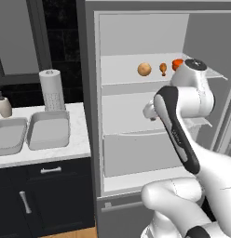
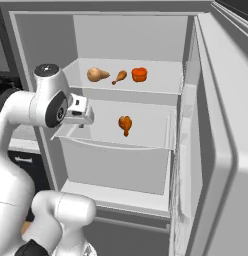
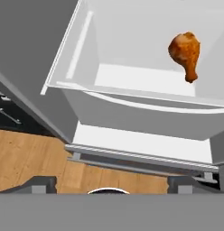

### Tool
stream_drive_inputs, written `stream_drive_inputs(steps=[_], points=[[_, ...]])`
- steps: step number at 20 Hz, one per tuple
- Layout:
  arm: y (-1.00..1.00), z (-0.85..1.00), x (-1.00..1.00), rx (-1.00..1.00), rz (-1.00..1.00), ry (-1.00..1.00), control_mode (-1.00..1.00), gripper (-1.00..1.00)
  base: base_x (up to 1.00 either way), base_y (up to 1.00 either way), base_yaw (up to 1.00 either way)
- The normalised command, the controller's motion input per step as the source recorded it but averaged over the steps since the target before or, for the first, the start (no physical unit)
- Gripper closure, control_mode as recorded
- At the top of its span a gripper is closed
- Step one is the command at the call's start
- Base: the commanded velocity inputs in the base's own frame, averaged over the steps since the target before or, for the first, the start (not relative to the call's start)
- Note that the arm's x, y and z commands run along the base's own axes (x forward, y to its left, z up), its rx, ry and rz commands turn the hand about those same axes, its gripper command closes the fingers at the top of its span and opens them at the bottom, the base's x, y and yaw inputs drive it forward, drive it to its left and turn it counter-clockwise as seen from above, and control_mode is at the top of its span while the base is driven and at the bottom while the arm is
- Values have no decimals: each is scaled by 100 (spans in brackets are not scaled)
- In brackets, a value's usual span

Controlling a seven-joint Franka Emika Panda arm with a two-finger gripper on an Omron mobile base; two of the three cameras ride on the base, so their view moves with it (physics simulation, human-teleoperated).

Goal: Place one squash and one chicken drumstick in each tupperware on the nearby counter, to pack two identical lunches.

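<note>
My arm [image 1: 180, 125] hides part of the lower shelf and the red thing [image 1: 177, 63] up top. One tupperware [image 1: 9, 135] is cut off at the left edge. My claw's [image 3: 112, 185] tips barely show.

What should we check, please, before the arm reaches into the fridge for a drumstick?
1. Fridge door open: ok.
2. Drumstick on the middle shelf lying free, nothing touching it: ok.
3. Gripper open and empty: ok.
4. Gripper lined up over that drumstick: not ok, it sits off toward the hand view's upper right.
5. Squash and second drumstick on the upper shelf: ok.
6. Both tupperware on the counter empty: ok.
</note>
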Motion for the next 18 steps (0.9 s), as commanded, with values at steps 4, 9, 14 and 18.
stream_drive_inputs(steps=[4, 9, 14, 18], points=[[-1, 62, -45, 0, -2, -35, -100, -100, 0, 0, 0], [-3, 92, -16, 0, 0, -32, -100, -100, 0, 0, 0], [0, 83, 2, 0, 0, -12, -100, -100, 0, 0, 0], [0, 77, 23, 0, -3, -10, -100, -100, 0, 0, 0]])
